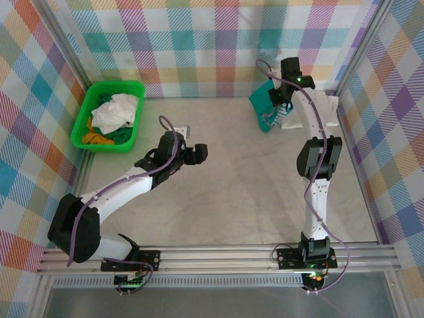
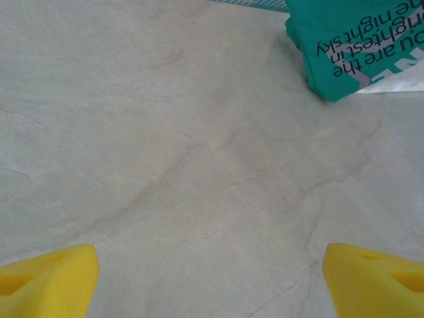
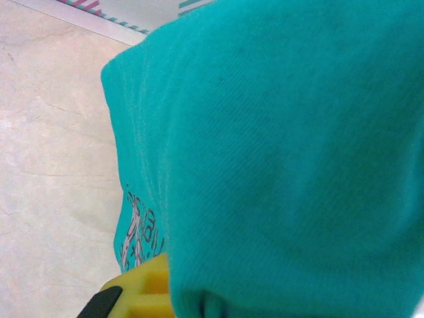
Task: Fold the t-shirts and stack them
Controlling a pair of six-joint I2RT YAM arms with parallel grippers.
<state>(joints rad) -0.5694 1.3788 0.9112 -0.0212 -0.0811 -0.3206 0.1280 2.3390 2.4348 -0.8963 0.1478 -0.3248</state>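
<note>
On the pale table [image 1: 225, 212], my right gripper [image 1: 283, 106] is clenched on the teal shirt [image 1: 262, 105], which looks soft, light and floppy below its jaws, so I'd pinch a free corner with the wide-open left gripper [image 2: 211, 255], now well short of it.

teal t-shirt [image 2: 344, 46] was cut off by top and right edges, lettering partly lost | left gripper [image 2: 211, 285] fingers were cropped at bottom edge | right gripper [image 3: 147, 296] fingers lay mostly buried under teal cloth | heaped shirts [image 1: 114, 114] in basket [image 1: 116, 84] overlapped, lower ones covered
</note>
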